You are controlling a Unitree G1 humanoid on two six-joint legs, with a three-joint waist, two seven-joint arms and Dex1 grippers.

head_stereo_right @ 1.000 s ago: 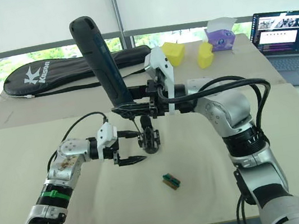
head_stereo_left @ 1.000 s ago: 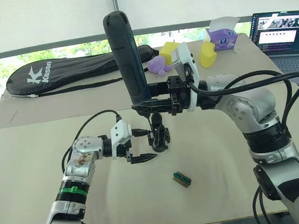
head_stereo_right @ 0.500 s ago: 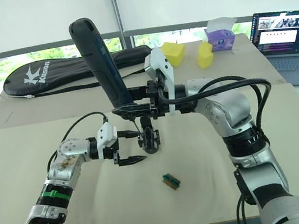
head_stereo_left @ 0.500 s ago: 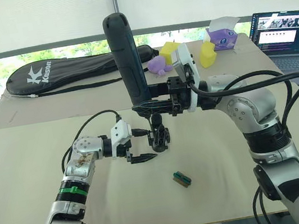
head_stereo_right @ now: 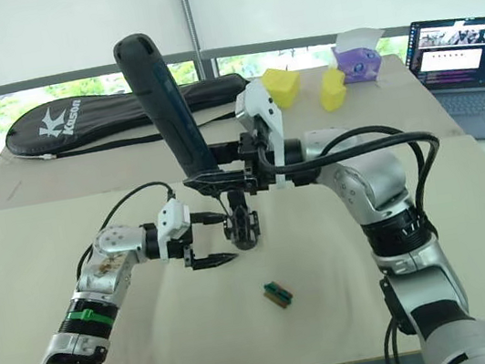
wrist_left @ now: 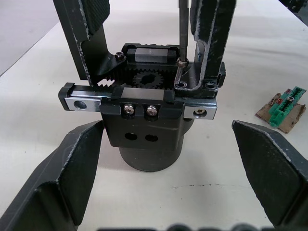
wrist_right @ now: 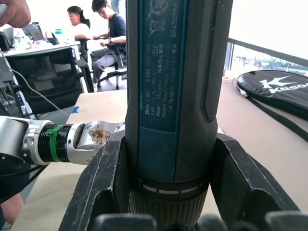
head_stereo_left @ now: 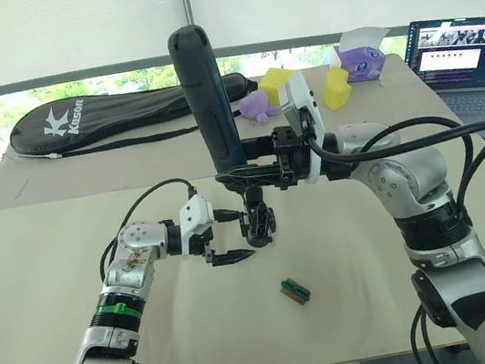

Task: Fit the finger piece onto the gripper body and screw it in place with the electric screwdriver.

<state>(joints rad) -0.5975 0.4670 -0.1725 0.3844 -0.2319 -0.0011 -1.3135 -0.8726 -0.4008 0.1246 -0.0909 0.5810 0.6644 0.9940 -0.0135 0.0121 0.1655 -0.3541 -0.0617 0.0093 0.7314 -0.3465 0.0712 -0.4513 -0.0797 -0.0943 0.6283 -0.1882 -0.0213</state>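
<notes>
- The right hand [head_stereo_left: 255, 173] is closed around the electric screwdriver [head_stereo_left: 206, 95] and holds it almost upright, the rounded end on top, so that the thin metal bit points straight down.
- In the left wrist view the bit [wrist_left: 181, 33] reaches a screw [wrist_left: 181, 62] at one corner of the top face of the gripper body [wrist_left: 144, 118]. I judge that the fastening step is in hand now, and that the tool is kept vertical so the bit stays in line with the screw.
- The gripper body stands upright on the desk [head_stereo_left: 78, 310], near its middle, directly under the screwdriver. Its finger pieces rise on both sides of the bit, so the fitting part seems already done.
- The left hand [head_stereo_left: 224, 243] is wide open, its fingers [wrist_left: 72, 173] on either side of the body but apart from it. It seems to wait there, ready to steady the part against turning.
- A small green-and-brown block [head_stereo_left: 296, 291] lies nearer the front edge of the desk, well apart from the work.
- Along the far edge lie a black racket bag [head_stereo_left: 112, 115], yellow and purple objects [head_stereo_left: 275, 84], and a laptop [head_stereo_left: 460, 50] at the far right corner.
- Risk, in my opinion: the free body may twist when the tool turns.
</notes>
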